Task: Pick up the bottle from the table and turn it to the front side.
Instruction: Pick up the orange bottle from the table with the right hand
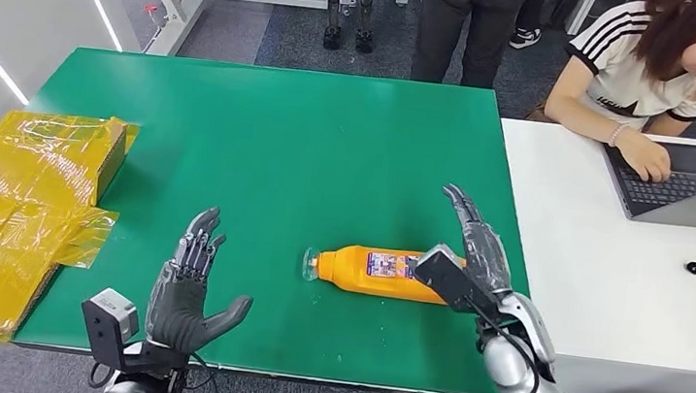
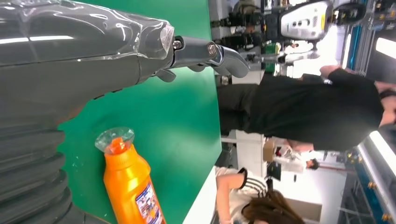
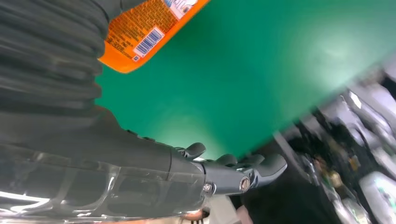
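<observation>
An orange bottle (image 1: 385, 273) with a clear cap lies on its side on the green table (image 1: 311, 144), cap pointing to my left. Its label (image 1: 390, 264) faces up. My right hand (image 1: 475, 254) hovers over the bottle's base end with fingers stretched out and apart, holding nothing. The bottle's base (image 3: 140, 37) with a barcode shows beside that hand (image 3: 224, 175) in the right wrist view. My left hand (image 1: 188, 287) stands open near the table's front edge, well left of the cap (image 2: 114, 139). Its fingers (image 2: 219, 53) are spread.
A yellow taped cardboard box (image 1: 25, 211) sits at the table's left edge. A white desk (image 1: 608, 282) adjoins on the right, where a person (image 1: 661, 64) types on a laptop (image 1: 687, 183). Another person (image 1: 470, 24) stands behind the table's far edge.
</observation>
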Robot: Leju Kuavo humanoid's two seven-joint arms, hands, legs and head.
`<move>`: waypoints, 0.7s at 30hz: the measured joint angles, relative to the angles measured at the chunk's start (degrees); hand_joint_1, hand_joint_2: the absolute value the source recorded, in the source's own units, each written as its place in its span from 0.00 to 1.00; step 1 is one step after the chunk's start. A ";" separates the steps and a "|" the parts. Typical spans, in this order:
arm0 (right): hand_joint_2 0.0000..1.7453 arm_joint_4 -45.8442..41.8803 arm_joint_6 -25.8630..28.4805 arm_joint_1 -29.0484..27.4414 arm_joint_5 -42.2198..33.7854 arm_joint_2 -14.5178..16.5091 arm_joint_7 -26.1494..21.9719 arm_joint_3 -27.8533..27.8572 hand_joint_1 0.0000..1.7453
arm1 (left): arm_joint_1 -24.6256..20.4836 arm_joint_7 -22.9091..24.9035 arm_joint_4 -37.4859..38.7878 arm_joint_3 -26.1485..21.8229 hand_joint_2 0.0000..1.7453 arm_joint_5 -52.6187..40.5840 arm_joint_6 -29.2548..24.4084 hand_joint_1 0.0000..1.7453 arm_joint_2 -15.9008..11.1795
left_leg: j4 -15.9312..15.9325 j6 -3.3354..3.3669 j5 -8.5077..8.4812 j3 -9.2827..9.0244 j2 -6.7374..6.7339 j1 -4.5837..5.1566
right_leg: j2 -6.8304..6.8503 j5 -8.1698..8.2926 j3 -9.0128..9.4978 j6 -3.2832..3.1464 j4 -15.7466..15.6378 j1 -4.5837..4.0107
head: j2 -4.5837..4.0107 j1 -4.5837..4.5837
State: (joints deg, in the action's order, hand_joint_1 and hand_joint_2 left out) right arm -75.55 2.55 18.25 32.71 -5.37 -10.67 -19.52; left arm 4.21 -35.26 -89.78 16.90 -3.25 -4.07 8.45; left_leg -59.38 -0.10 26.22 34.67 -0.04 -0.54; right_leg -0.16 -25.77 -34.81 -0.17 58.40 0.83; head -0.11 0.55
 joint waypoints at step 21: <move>1.00 23.28 -35.49 22.00 -22.98 -13.48 10.62 -21.43 0.00 | -6.51 3.08 6.10 3.03 1.00 3.29 2.96 0.00 -1.66 | -0.03 0.01 -0.03 0.07 0.13 0.00 | 0.13 0.02 -0.03 0.00 0.01 0.00 | 0.00 -0.01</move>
State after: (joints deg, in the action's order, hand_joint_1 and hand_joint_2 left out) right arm -52.27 -32.94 40.25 9.73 -18.85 -0.04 -40.95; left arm -2.31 -32.17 -83.68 19.93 0.04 -1.11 6.79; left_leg -59.40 -0.09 26.19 34.74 0.10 -0.54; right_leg -0.04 -25.75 -34.84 -0.17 58.41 0.83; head -0.11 0.55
